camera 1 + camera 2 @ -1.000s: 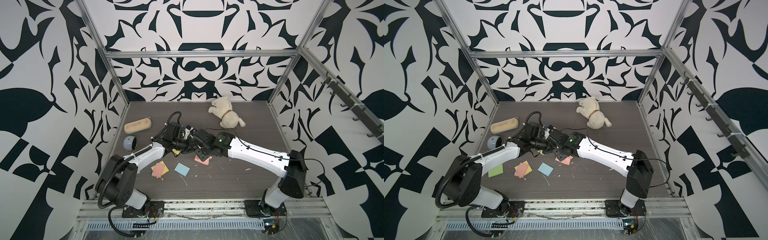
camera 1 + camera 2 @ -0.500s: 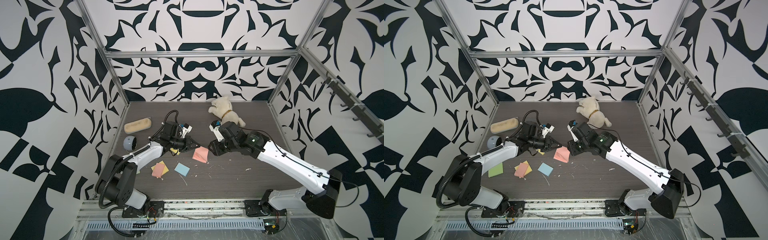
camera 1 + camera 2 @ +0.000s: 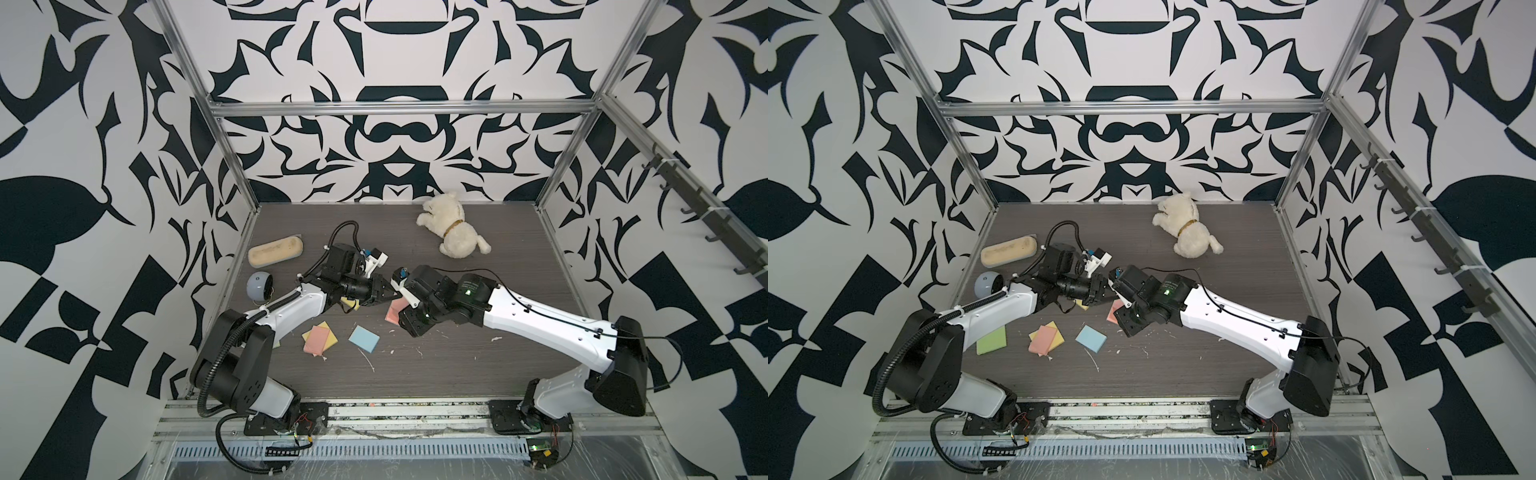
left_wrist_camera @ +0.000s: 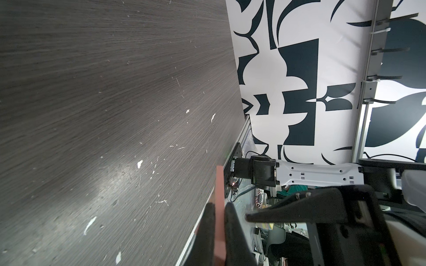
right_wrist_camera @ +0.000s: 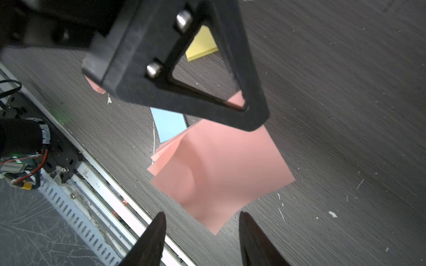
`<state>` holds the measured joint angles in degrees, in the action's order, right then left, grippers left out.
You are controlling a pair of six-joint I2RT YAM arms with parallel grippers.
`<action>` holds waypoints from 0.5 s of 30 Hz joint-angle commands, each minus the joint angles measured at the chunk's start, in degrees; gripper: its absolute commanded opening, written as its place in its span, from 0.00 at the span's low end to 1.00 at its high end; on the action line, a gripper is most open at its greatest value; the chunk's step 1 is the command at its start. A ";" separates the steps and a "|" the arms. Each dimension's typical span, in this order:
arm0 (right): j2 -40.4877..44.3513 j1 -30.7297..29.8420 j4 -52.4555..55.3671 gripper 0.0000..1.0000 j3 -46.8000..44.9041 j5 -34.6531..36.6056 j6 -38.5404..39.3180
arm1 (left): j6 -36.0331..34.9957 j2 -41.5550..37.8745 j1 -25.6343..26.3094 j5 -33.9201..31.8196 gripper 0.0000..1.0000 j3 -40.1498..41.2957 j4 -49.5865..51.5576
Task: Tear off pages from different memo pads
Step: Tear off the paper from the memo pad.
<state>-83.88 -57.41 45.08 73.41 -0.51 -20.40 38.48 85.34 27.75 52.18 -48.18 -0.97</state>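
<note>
Now the right gripper [image 5: 201, 213] is spreading open and swinging back beside the pale pink square paper memo pad [image 5: 221, 170], which the left gripper [image 4: 220, 205] is still clamping.

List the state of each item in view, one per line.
left pincer, shut on the pink memo pad
right pincer, open, holding nothing
pink memo pad, clamped at one corner, pages fanned
yellow memo pad, lying flat
blue memo pad, lying flat
green memo pad, lying flat, partly hidden by the left arm
pink-on-yellow pile, flat, pink on top
plush dog, lying on its side
</note>
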 commanded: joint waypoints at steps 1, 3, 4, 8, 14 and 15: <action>0.80 -0.16 1.28 0.55 2.36 2.17 1.44 | -1.33 -0.62 -0.05 1.96 0.00 0.46 -0.26; 0.52 -0.16 1.59 0.55 2.31 2.84 1.67 | -1.30 -0.70 -0.06 2.12 0.00 0.38 -0.26; 0.40 -0.16 1.74 0.55 2.18 3.05 1.70 | -1.21 -0.69 -0.06 2.21 0.00 0.28 -0.26; 0.21 -0.16 1.60 0.55 2.31 3.33 1.77 | -1.14 -0.69 0.03 2.55 0.00 -0.05 -0.18; 0.18 -0.75 1.91 0.56 2.44 2.27 2.10 | -1.21 -0.36 0.06 2.53 0.00 -0.20 -0.17; 0.16 -1.01 2.18 0.56 2.43 2.28 2.06 | -1.21 -0.39 0.03 2.59 0.00 -0.17 -0.17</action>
<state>-84.09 -57.69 46.30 73.56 1.50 -19.14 38.09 85.34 27.75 53.43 -48.18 -1.04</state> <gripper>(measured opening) 0.559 0.093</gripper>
